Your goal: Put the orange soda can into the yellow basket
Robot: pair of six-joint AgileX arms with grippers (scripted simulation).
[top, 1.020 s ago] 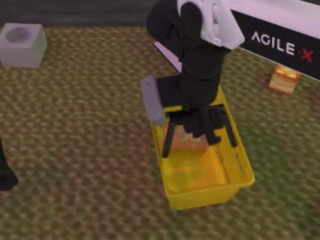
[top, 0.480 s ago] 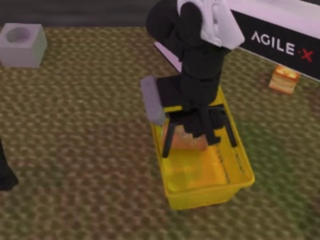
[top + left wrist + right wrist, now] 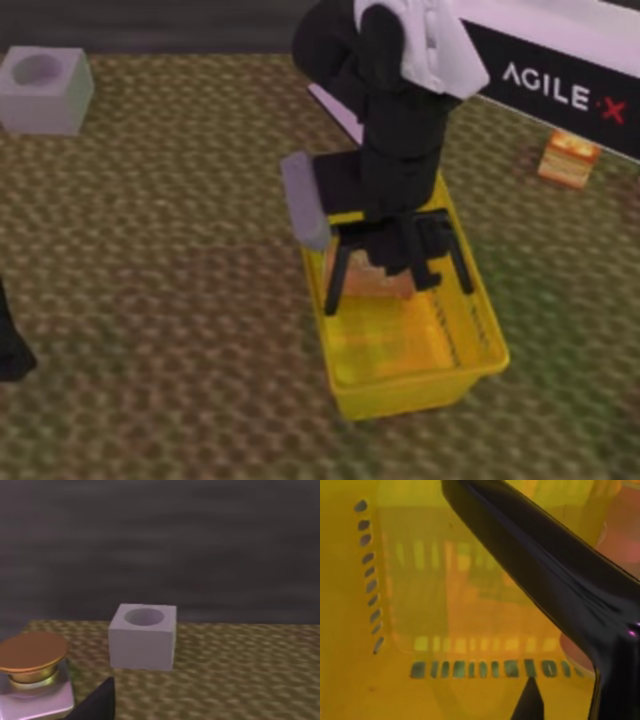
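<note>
1. Fingers of my right gripper (image 3: 398, 268) reach down inside the yellow basket (image 3: 480, 375), and they stand wide open about the orange soda can (image 3: 372, 280).
2. What shows of the can is pale orange, in the basket's far half, under my right gripper; its long axis I cannot make out.
3. Near of the can the basket floor lies bare, hemmed by the slotted walls (image 3: 370, 575).
4. Just beyond the basket's far-left corner shows a grey part of my right gripper.
5. An orange-yellow box (image 3: 567, 158) sits well apart at far right, a grey cube (image 3: 44, 90) at far left.
6. My left arm (image 3: 10, 345) waits at the left edge.
</note>
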